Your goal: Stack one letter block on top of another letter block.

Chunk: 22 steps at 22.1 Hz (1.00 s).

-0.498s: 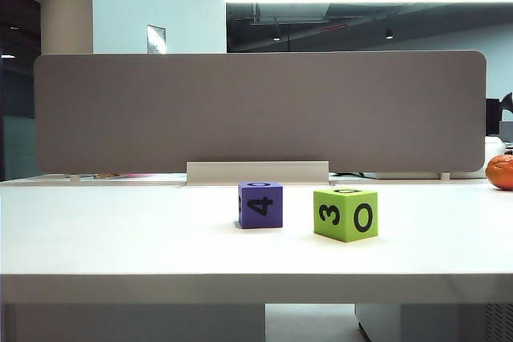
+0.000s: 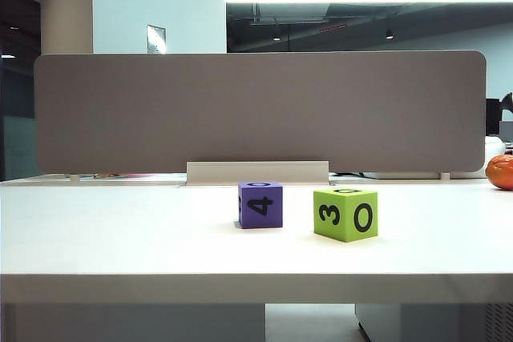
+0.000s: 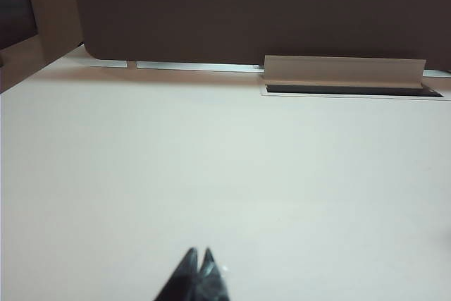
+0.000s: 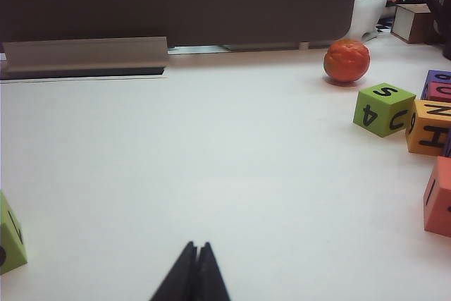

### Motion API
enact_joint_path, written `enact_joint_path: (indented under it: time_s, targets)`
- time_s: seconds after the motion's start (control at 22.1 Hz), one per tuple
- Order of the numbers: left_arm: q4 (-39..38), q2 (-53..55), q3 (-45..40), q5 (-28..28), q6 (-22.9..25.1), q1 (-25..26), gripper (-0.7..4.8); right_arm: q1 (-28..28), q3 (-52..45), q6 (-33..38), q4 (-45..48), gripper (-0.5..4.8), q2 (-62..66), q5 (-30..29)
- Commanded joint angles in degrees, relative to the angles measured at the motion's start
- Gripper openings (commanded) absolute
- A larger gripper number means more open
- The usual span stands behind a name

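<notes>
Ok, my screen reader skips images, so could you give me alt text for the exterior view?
A purple cube with a black "4" and a larger lime-green cube marked "3" and "0" sit apart on a white table, green to the right. A grey partition panel stands behind; neither gripper shows.

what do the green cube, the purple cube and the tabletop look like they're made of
Green cube and purple cube: probably foam or soft plastic, matte, with softly rounded edges and flat printed black characters. Tabletop: likely white laminate, smooth, with a slight sheen under the light.
</notes>
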Motion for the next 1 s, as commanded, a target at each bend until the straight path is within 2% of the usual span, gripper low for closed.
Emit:
enact_joint_path:
  time_s: [0.05,0.63,0.77,1.0]
  targets:
    - [0.5,0.1,0.2,0.3,0.2,0.0,-0.06,0.0,0.3,-0.2,0.8,-0.05,-0.1,0.1]
    - [2.0,0.0,0.2,0.3,0.3,0.0,-0.06,0.0,0.3,-0.1,2.6,-0.05,-0.1,-0.4]
    - [1.7,0.0,0.2,0.3,0.3,0.0,-0.06,0.0,0.3,0.0,2.5,-0.06,-0.1,-1.7]
    - [1.6,0.0,0.2,2.0,0.3,0.0,-0.06,0.0,0.3,0.0,2.5,-0.06,-0.1,-8.3]
